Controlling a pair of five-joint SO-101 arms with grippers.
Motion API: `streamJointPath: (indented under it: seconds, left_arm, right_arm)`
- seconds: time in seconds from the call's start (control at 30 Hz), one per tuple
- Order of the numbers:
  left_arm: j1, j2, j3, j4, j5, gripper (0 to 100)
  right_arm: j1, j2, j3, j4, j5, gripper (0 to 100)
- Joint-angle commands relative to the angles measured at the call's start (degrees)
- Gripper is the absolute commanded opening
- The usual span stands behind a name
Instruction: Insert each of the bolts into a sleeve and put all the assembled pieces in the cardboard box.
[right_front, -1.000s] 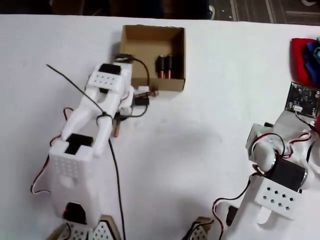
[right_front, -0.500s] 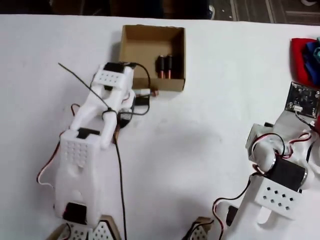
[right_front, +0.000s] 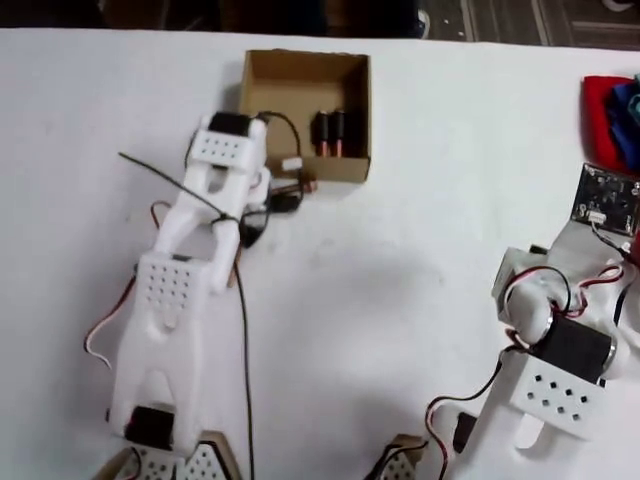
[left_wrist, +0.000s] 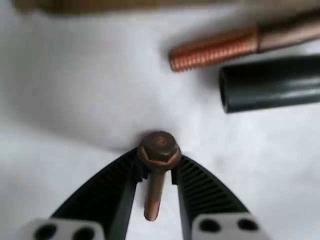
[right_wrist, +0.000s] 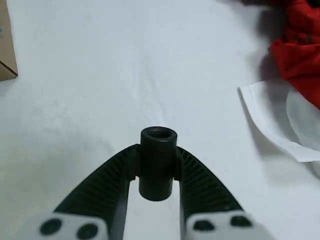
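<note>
Both tools clamp lengthwise: left tool (left_wrist: 159, 167) a bolt (left_wrist: 159, 148), head pointing outward; right tool (right_wrist: 157, 167) a sleeve (right_wrist: 158, 150), bore pointing outward.

The threaded copper bolt (left_wrist: 215, 50) and the black tubular sleeve (left_wrist: 270, 82) beside it both run off the picture's edge; the brown cardboard box (left_wrist: 125, 5) behind them is blurred.

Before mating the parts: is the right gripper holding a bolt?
No, the right gripper is shut on a black sleeve, hollow end showing.

Cardboard box (right_front: 285, 95): one, containing two assembled pieces (right_front: 330, 133). Loose bolts: two, a hex-head bolt (left_wrist: 159, 149) and a threaded bolt (left_wrist: 212, 51). Loose sleeves: two, a first sleeve (left_wrist: 272, 82) and a second sleeve (right_wrist: 157, 162).
</note>
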Motion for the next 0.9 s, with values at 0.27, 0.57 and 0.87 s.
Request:
streamJointPath:
  seconds: [0.27, 0.57, 0.87]
  left_arm:
    - [0.35, 0.18, -3.12, -0.09, 0.53, 14]
    - [0.70, 0.18, -3.03, 0.26, 0.26, 3]
    - [0.88, -2.11, -4.35, 0.44, 0.44, 3]
  right_arm:
    - [-0.40, -1.63, -2.81, -0.04, 0.00, 2.0]
    - [-0.40, -1.63, -2.73, 0.13, 0.00, 2.0]
    - [-1.71, -1.63, -2.11, 1.80, 0.00, 2.0]
